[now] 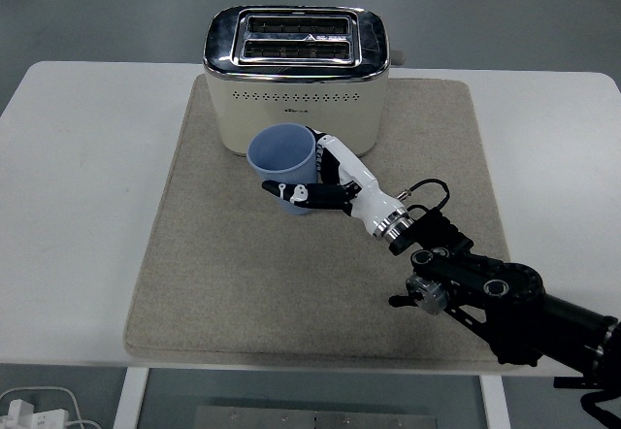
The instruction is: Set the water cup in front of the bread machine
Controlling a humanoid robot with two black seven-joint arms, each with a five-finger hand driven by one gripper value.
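Observation:
A light blue water cup (pixel 282 160) stands upright, its mouth facing up, just in front of the cream bread machine (pixel 296 82) with the chrome top. My right hand (pixel 312 182) is shut on the cup, white fingers wrapped around its right side and a thumb across its front. The black right arm (pixel 485 298) reaches in from the lower right. The cup's base shows below the fingers. No left arm shows.
A beige mat (pixel 243 274) covers the middle of the white table (pixel 78 157) and carries the bread machine at its far end. A white power strip with cables (pixel 29 412) lies on the floor at the lower left.

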